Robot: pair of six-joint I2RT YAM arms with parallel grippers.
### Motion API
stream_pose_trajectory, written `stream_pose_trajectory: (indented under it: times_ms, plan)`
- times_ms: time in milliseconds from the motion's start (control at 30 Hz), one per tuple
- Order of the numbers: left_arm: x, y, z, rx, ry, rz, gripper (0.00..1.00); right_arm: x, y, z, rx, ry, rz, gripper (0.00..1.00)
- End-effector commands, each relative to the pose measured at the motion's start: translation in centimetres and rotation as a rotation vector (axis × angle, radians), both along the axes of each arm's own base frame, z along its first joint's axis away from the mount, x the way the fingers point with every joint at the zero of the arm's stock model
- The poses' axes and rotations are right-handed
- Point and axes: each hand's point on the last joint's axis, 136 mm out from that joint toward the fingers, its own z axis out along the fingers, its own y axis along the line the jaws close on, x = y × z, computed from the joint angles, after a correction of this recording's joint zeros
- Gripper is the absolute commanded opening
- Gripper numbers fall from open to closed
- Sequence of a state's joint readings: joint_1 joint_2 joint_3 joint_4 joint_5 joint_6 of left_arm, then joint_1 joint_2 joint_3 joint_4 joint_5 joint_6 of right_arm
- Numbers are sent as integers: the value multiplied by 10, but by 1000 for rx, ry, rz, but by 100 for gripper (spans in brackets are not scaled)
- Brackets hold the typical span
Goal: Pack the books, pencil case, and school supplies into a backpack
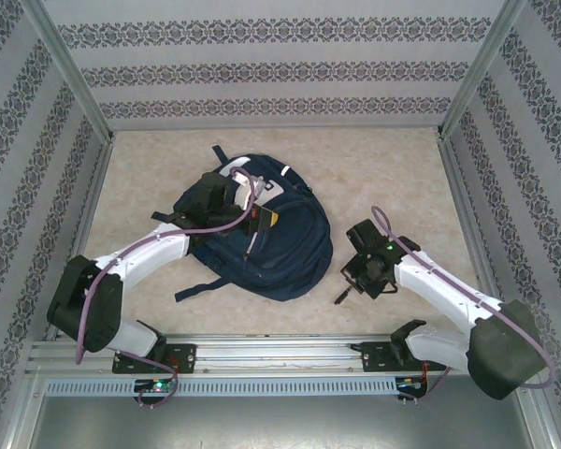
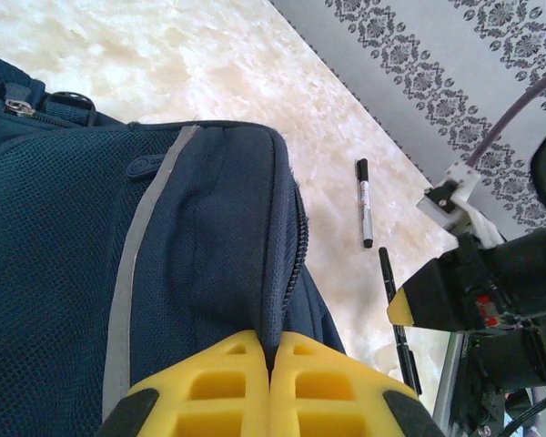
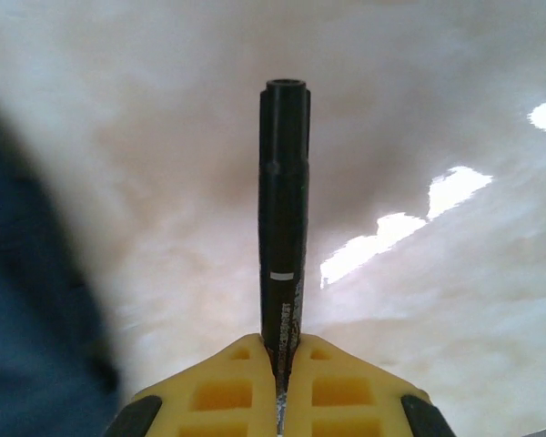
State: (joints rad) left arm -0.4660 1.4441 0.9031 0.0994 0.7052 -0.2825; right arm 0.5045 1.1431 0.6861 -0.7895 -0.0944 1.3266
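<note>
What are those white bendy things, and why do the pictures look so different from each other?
They are two robot arms, the left arm and the right arm, bolted to a table. One picture looks down from above. The other two come from small cameras on the wrists, so you see each arm's yellow fingers up close. A big blue backpack lies on the table. The left pincer is shut on the backpack's fabric edge. The right pincer is shut on a black pen. A second pen lies on the table beside the backpack.
</note>
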Motion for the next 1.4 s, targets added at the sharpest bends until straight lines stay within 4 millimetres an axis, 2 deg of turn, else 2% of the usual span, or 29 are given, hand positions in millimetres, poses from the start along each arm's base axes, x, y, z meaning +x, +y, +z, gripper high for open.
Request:
stream_pose_trajectory:
  times_ms: [0, 67, 167, 267, 333, 367, 433, 467, 533, 600, 700, 933, 1100, 1133, 1167, 1233, 1367]
  plan:
    - [10, 3, 43, -80, -134, 29, 0, 27, 36, 38, 134, -102, -44, 2]
    - [10, 3, 47, -89, -135, 29, 0, 50, 66, 66, 218, -176, -33, 2]
    - [9, 2, 49, -94, -123, 28, 0, 87, 108, 96, 355, -269, -32, 3]
    - [9, 2, 49, -110, -123, 33, 0, 119, 135, 106, 411, -326, -49, 3]
    - [11, 2, 49, -114, -121, 36, 0, 139, 151, 105, 422, -344, -35, 5]
    - [11, 2, 48, -114, -115, 38, 0, 146, 158, 102, 420, -338, -30, 10]
    - [12, 3, 47, -109, -114, 41, 0, 156, 169, 91, 435, -311, -35, 38]
    - [11, 3, 47, -104, -122, 36, 0, 158, 171, 85, 452, -291, -56, 46]
    - [11, 3, 46, -81, -135, 30, 0, 161, 170, 86, 488, -312, -82, 51]
    - [11, 5, 45, -59, -139, 27, 0, 158, 156, 89, 455, -318, -84, 56]
    - [10, 7, 47, -61, -149, 27, 0, 145, 118, 89, 378, -312, -79, 58]
    - [10, 8, 41, -55, -146, 29, 0, 94, -16, 51, 184, -225, -224, 59]
    - [8, 11, 41, -53, -157, 41, 0, 71, -108, 27, -44, -133, -275, 69]
    - [8, 11, 41, -56, -157, 42, 0, 67, -121, 22, -93, -108, -282, 71]
    - [7, 11, 42, -62, -160, 42, 0, 64, -133, 17, -120, -80, -304, 72]
    - [6, 11, 41, -68, -158, 37, 0, 62, -145, 4, -116, -47, -331, 73]
    - [4, 10, 39, -65, -142, 27, 0, 58, -149, -16, -95, 3, -332, 71]
